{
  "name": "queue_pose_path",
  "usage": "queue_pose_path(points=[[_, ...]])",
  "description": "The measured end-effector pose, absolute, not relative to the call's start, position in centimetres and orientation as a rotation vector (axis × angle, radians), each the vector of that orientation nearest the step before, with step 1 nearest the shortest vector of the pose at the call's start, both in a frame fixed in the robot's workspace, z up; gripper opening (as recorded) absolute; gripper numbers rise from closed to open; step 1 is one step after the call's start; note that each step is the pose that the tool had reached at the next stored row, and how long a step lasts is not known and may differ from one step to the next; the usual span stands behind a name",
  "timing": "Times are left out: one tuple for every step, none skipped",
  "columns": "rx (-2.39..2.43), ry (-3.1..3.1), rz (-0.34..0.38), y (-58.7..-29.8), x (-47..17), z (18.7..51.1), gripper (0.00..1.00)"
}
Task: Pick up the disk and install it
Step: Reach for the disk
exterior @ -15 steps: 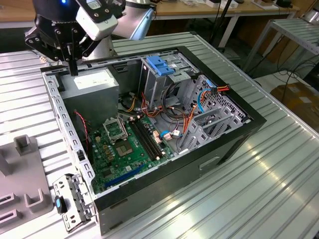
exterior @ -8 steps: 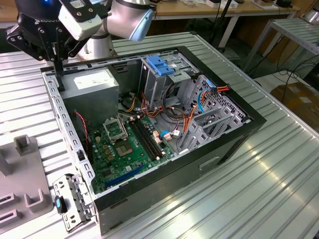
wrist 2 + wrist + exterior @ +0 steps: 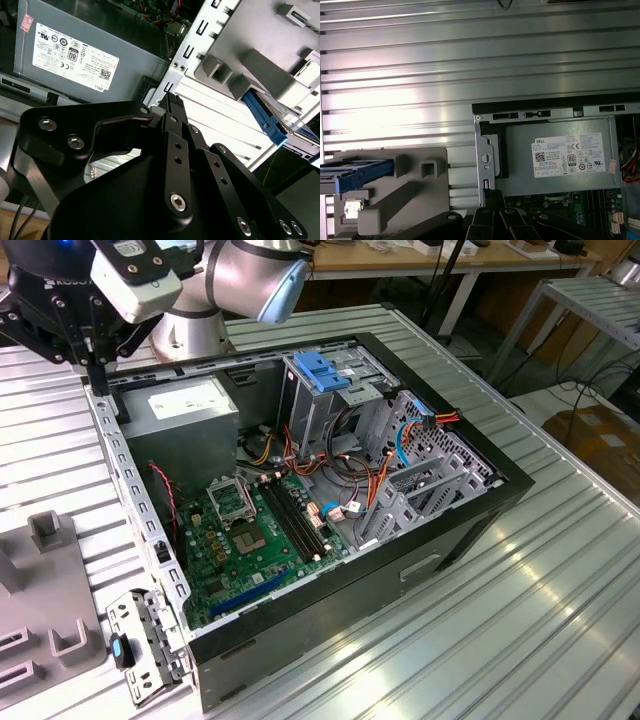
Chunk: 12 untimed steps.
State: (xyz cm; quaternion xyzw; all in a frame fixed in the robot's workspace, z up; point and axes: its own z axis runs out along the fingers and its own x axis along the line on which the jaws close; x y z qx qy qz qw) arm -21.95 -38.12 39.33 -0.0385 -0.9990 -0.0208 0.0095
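Observation:
The disk (image 3: 350,167) lies flat in a grey holder (image 3: 415,192) on the table beside the open computer case (image 3: 330,500). Its blue rail frame (image 3: 264,117) faces outward, and a strip of the silver body (image 3: 302,131) shows behind it. My gripper (image 3: 97,378) hangs over the case's corner rim next to the grey power-supply box (image 3: 185,405), apart from the disk. The black fingers (image 3: 172,107) are shut together with nothing between them; in the first wrist view the gripper (image 3: 492,195) points down at the metal rim.
A metal drive cage with a fixed blue bracket (image 3: 325,370) stands at the far side of the case. The motherboard (image 3: 255,530) and orange and red cables (image 3: 380,475) lie below it. A loose metal bracket (image 3: 145,645) rests by the case's near corner. The ribbed metal table (image 3: 520,610) surrounds everything.

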Motion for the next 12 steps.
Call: queue_pose_path(points=[[-0.12,-3.12,-0.065,-38.09,-22.13,39.32,0.11],[-0.12,-3.12,-0.065,-38.08,-22.27,39.33,0.11],[-0.12,-3.12,-0.065,-38.08,-22.39,39.33,0.11],[-0.12,-3.12,-0.065,-38.08,-22.47,39.32,0.11],[-0.12,-3.12,-0.065,-38.08,-22.47,39.32,0.11],[-0.12,-3.12,-0.065,-38.08,-22.48,39.33,0.11],[-0.12,-3.119,-0.065,-38.08,-22.48,39.33,0.11],[-0.12,-3.12,-0.065,-38.08,-22.49,39.33,0.11],[-0.12,-3.12,-0.065,-38.08,-22.53,39.32,0.11],[-0.121,-3.12,-0.065,-38.09,-22.59,39.33,0.11],[-0.12,-3.12,-0.065,-38.09,-22.65,39.33,0.11],[-0.12,-3.12,-0.065,-38.08,-22.74,39.33,0.11]])
